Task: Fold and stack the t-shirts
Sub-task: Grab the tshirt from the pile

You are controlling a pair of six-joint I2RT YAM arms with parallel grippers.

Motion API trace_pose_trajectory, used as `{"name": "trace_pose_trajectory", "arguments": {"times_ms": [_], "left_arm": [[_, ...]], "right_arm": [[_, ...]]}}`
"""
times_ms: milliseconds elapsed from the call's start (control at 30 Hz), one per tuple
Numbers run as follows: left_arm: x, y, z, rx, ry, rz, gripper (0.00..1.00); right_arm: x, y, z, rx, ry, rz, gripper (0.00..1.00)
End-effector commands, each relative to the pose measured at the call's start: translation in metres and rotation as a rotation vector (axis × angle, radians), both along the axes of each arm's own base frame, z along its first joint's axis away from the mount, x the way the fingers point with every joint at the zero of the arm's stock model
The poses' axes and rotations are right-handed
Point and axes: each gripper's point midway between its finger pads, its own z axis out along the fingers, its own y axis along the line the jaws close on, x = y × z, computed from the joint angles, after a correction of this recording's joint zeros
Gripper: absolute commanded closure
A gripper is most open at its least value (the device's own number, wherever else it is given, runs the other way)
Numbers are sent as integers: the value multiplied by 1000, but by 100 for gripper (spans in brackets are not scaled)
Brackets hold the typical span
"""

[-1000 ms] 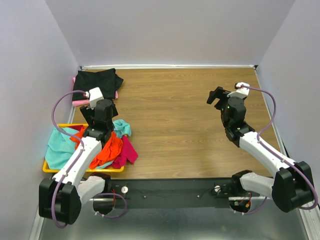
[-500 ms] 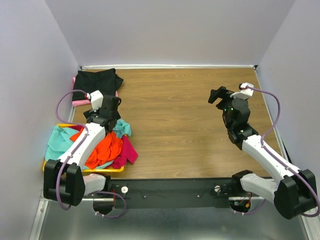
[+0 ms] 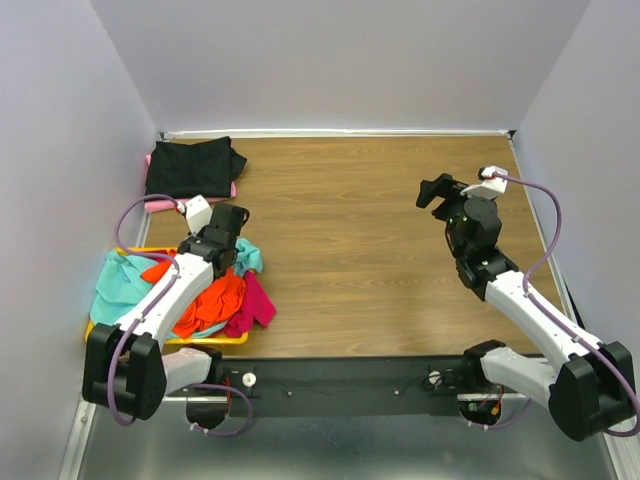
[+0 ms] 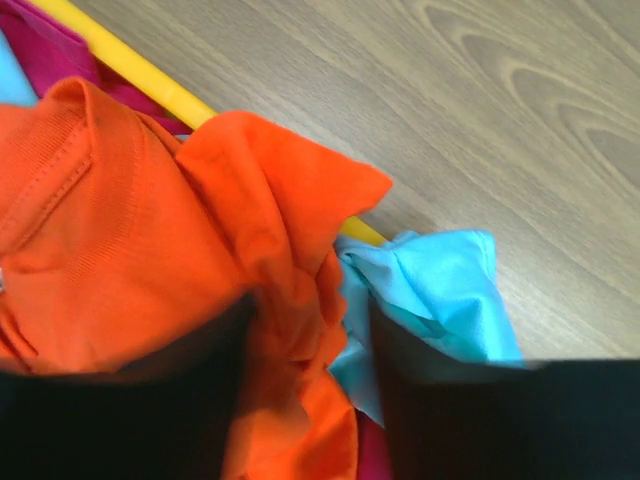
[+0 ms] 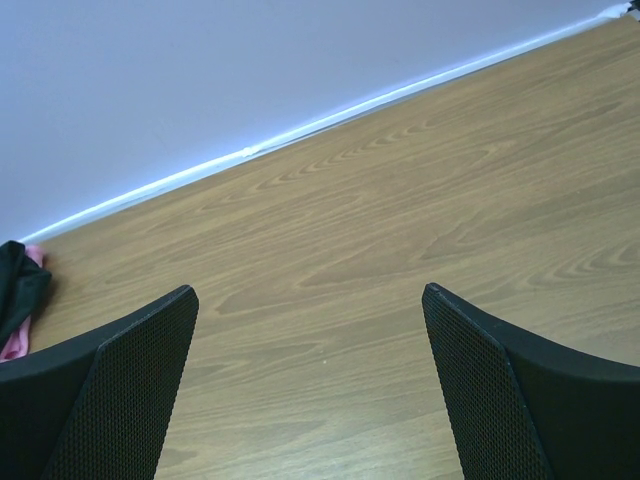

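Note:
The bright orange t-shirt (image 3: 210, 300) lies crumpled on top of a pile with a teal one (image 3: 120, 285) and a magenta one (image 3: 258, 300). My left gripper (image 3: 228, 262) reaches down into that pile. In the left wrist view its fingers (image 4: 310, 400) are pinched on a bunched fold of the orange t-shirt (image 4: 130, 230), with teal cloth (image 4: 440, 290) against the right finger. A folded black t-shirt (image 3: 190, 165) rests on a pale pink one (image 3: 165, 205) at the back left. My right gripper (image 3: 435, 192) hovers open and empty over the table's right half, its jaws (image 5: 310, 380) wide apart.
The pile sits in a shallow yellow tray (image 3: 215, 340) at the front left, its rim (image 4: 130, 65) showing beside the cloth. Lilac walls close in the wooden table (image 3: 350, 230) on the left, back and right.
My left gripper has dropped forward into the pile and closed from wide open onto the orange cloth. The right arm shifted only slightly.

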Motion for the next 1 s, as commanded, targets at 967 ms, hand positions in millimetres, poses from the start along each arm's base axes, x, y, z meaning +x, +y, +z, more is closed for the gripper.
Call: {"name": "trace_pose_trajectory", "arguments": {"times_ms": [967], "left_arm": [[20,-86,253,-181,-740,-479,100]], "right_arm": [[-2,-8,1,-8,6,-40,0]]}}
